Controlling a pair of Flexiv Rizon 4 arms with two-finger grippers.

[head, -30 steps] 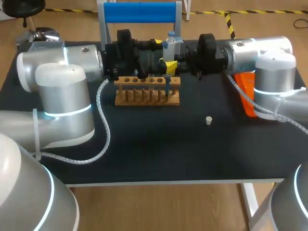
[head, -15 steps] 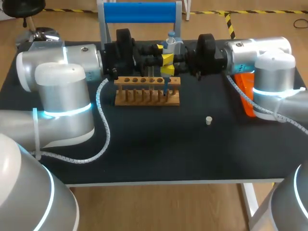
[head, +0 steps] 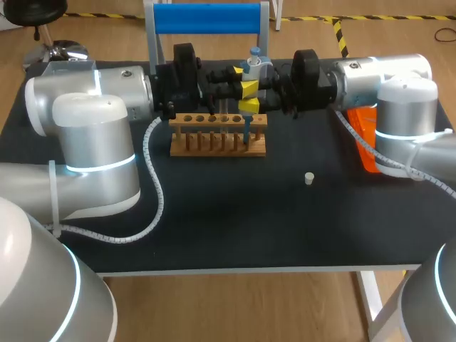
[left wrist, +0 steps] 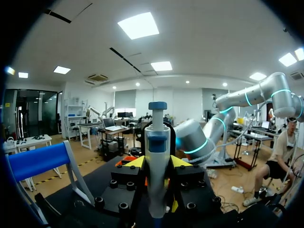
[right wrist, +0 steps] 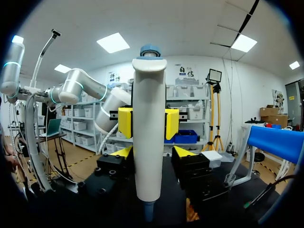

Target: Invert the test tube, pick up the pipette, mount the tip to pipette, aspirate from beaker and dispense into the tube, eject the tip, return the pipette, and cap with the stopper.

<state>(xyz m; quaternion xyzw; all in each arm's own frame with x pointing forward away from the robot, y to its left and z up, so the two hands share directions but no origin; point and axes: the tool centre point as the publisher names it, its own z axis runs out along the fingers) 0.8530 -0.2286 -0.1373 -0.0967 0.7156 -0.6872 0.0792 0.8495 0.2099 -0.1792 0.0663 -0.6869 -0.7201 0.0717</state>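
A: Your left gripper is closed on the pipette (right wrist: 148,123), which it holds upright. Your right gripper is letting go of it.

B: How far along?

A: Handing the pipette from your right gripper to your left. Nearest you, the stopper (head: 308,178) lies loose on the table (head: 249,228). Beyond it, the blue tip (head: 247,133) reaches down to the wooden rack (head: 206,146). The blue stand (head: 206,18) is behind. You have ejecting, returning and capping left.

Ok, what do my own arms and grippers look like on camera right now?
The left arm and right arm are thick silver-grey tubes with white joint caps and glowing cyan rings. A white spiral-wrapped cable trails from each. The left gripper and right gripper are black bolted blocks with bright yellow tips.
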